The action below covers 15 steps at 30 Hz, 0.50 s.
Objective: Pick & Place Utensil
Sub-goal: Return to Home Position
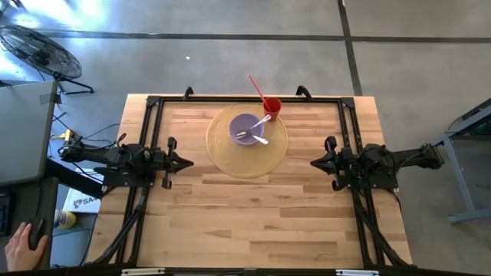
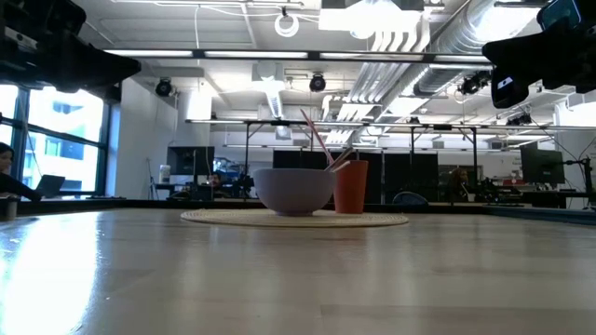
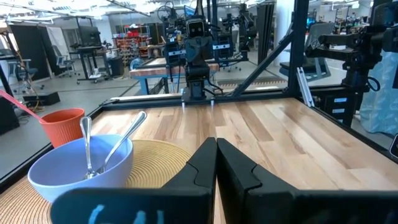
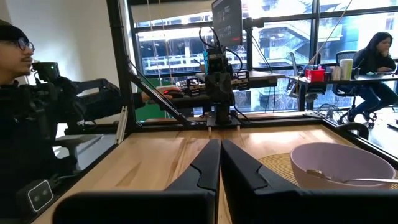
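A purple bowl point(image 1: 247, 126) stands on a round woven placemat point(image 1: 247, 153) at the table's far middle. Two slim silver utensils rest in it: one point(image 1: 263, 120) leans on the rim toward the red cup point(image 1: 271, 106), the other point(image 1: 258, 139) lies across the near-right rim. Which of them is the fork cannot be told. In the left wrist view both handles point(image 3: 86, 140) point(image 3: 127, 132) rise out of the bowl point(image 3: 74, 171). A red-pink straw point(image 1: 254, 83) stands in the cup. My left gripper point(image 1: 189, 162) waits shut left of the mat, and my right gripper point(image 1: 313, 162) waits shut right of it.
A black frame point(image 1: 245, 99) runs along the table's far edge and down both sides by the arms. Bare wood point(image 1: 245, 215) lies between the mat and the near edge. People sit at desks beyond the table point(image 4: 373, 59), and one sits close by point(image 4: 15, 93).
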Each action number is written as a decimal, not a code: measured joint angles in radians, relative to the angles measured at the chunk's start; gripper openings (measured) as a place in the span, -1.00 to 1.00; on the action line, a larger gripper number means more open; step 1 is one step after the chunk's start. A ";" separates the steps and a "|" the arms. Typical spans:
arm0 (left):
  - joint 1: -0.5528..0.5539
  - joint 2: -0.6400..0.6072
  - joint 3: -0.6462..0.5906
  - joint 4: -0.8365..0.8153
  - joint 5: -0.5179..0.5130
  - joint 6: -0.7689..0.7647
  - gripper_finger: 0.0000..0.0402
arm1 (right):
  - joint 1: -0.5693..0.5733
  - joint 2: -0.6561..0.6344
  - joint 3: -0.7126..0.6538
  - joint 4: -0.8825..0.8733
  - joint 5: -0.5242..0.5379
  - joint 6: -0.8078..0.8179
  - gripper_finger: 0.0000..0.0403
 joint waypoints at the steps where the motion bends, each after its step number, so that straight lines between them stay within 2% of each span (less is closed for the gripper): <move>1: 0.000 0.000 0.000 0.000 0.000 0.000 -0.99 | 0.000 0.000 0.000 0.000 0.000 0.000 -0.96; 15: 0.000 0.000 0.000 0.000 0.000 0.000 -0.99 | 0.000 0.000 0.000 0.000 0.000 0.000 -0.98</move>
